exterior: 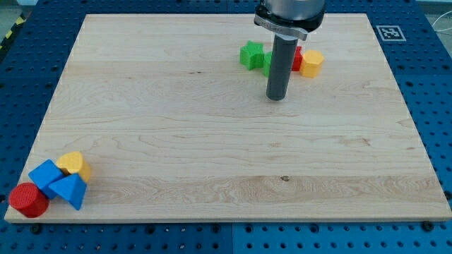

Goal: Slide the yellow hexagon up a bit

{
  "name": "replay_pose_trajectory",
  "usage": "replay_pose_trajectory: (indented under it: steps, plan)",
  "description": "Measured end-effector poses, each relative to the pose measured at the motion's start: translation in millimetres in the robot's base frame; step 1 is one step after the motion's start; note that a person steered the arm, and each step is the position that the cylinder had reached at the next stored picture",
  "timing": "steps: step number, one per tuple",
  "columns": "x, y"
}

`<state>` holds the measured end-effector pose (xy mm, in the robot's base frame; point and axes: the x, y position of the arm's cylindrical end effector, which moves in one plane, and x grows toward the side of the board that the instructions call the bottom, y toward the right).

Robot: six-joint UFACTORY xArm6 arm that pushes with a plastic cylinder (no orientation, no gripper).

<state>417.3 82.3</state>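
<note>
The yellow hexagon point(312, 62) lies near the view's top, right of centre, touching a red block point(297, 58) on its left. My tip point(276, 97) rests on the wooden board point(212, 134), below and to the left of the hexagon, with a gap between them. The rod hides part of a green block point(268, 65) and part of the red block. A green star point(251, 55) lies just left of the rod.
A cluster sits at the view's bottom left corner: a red cylinder point(28, 200), a blue cube point(45, 175), a blue triangular block point(69, 190) and another yellow block point(73, 164). The board's edges border a blue perforated table point(28, 85).
</note>
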Motion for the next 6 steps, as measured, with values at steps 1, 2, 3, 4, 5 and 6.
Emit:
replay_pose_trajectory:
  steps: [1, 2, 3, 4, 5, 6]
  plan:
    - [-10.1, 26.1]
    - [-20.0, 41.5]
    - [-20.6, 53.7]
    - [-20.6, 71.9]
    - [-25.4, 88.8]
    - [-42.7, 89.3]
